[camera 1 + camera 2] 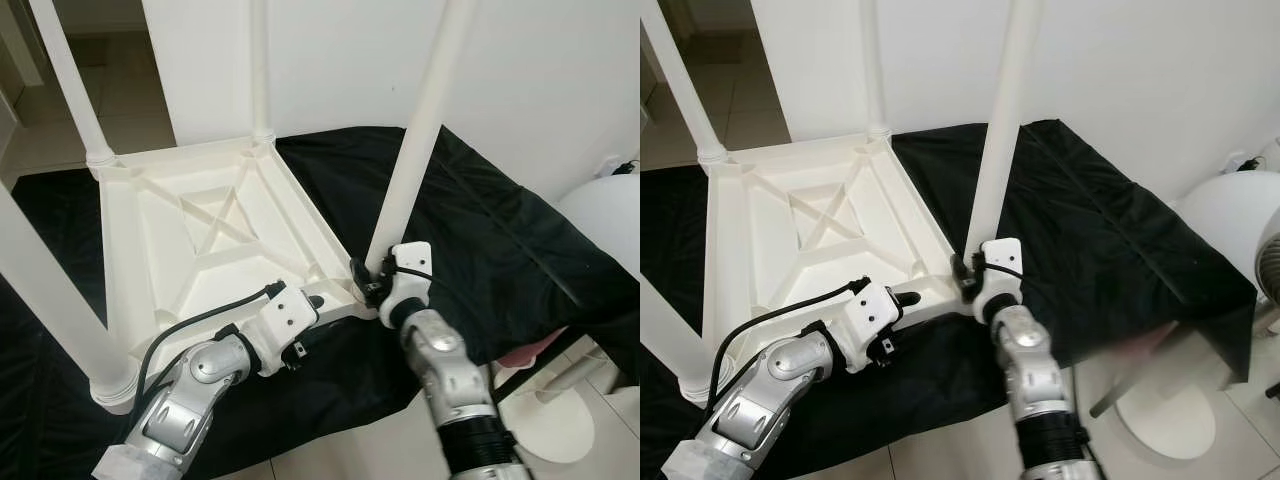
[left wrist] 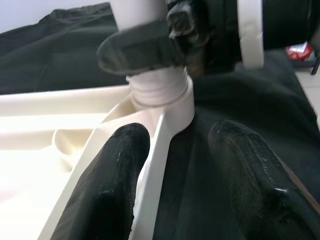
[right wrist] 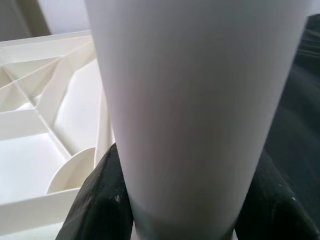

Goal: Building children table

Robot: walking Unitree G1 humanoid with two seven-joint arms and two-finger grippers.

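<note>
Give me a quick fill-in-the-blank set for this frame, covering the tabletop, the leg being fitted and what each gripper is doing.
1. The white tabletop lies ____ on the black cloth, its ribbed underside facing up.
2. The right gripper is closed around the base of a white table ____.
3. The left gripper straddles the tabletop's ____ near that corner socket.
4. Counting the one being held, ____ legs stand at the tabletop's corners.

Missing words: upside down; leg; rim; four
</note>
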